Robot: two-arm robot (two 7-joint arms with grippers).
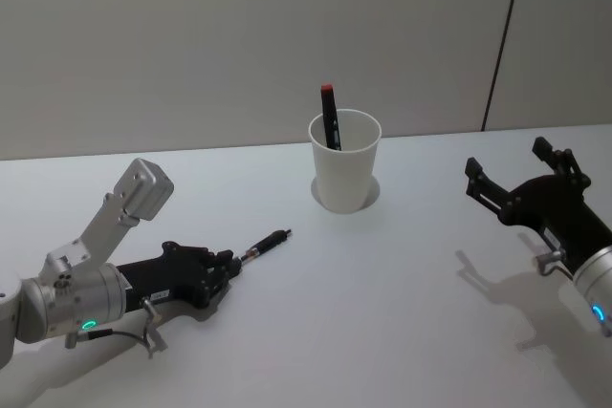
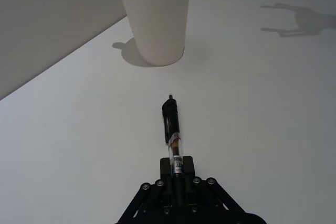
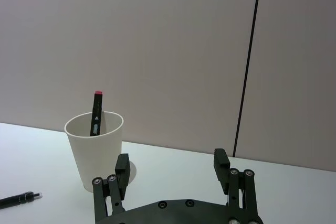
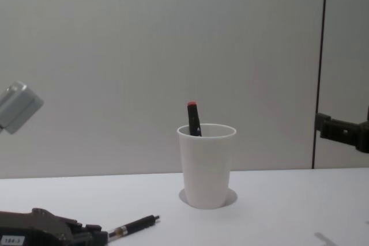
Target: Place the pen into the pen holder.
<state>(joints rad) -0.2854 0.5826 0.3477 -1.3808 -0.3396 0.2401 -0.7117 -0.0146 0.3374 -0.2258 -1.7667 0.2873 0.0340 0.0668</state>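
**Head view.** The pen holder (image 1: 345,177), a white paper cup, stands upright at 12 o'clock from the middle of the white table (image 1: 402,322). A black marker with a red cap (image 1: 330,117) leans inside it, against the rim at the cup's 10 o'clock. The left gripper (image 1: 232,260) sits low at 8 o'clock from the cup. Its fingers are clamped on the writing half of the pen (image 1: 269,242), which points toward 2 o'clock and stops well short of the cup. The right gripper (image 1: 509,160) is at 3 o'clock from the cup, well apart from it, with its fingers spread and nothing between them.

**Left wrist view.** The pen (image 2: 171,129) juts straight out of the left gripper (image 2: 176,177), whose fingers press on its clear barrel. The pen's black button end faces the foot of the cup (image 2: 155,19), with bare table between them. I cannot tell whether the pen touches the table.

**Right wrist view.** The right gripper (image 3: 171,167) has its two fingers wide apart and holds nothing. Past them stands the cup (image 3: 94,156) with the marker (image 3: 96,113) in it, and the pen's button end shows to the left of the cup.

**Chest view.** The cup (image 4: 206,168) stands mid-table with the marker's (image 4: 193,118) red cap above the rim. The pen (image 4: 135,224) lies low at 7 o'clock from it, held by the left gripper (image 4: 95,235).
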